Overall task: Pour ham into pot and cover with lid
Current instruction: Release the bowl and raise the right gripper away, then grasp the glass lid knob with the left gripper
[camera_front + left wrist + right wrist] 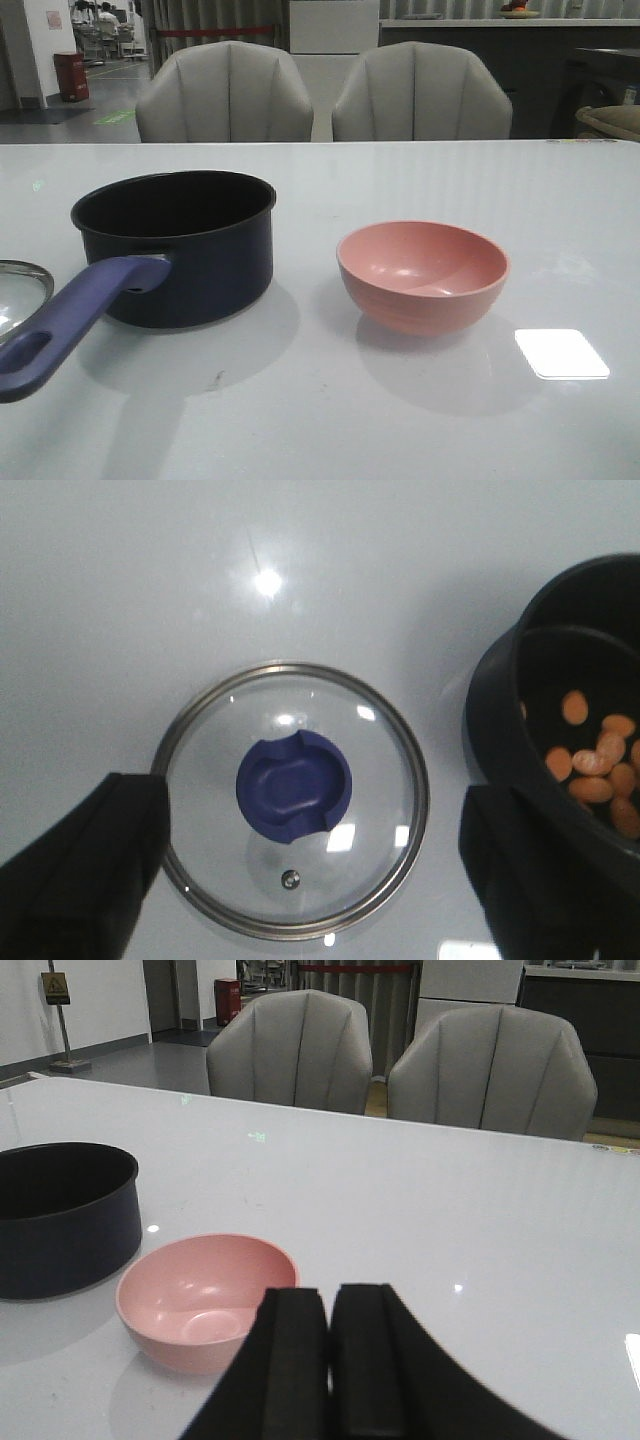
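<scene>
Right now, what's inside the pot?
The pot holds orange ham chunks on its black bottom, seen from the left wrist. Its near wall hides the inside in the front view.

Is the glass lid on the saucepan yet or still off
Off. The round clear glass lid lies flat on the white table beside the dark navy saucepan.

The left end effector [312, 880] points down at a slant, its two dark fingers [80, 870] spread wide apart with nothing gripped between them. The right end effector [329, 1360] is held roughly level, looking forward, its two black fingers [290, 1360] pressed nearly together with only a thin slit between them and nothing held. Neither arm appears in the front view.
</scene>
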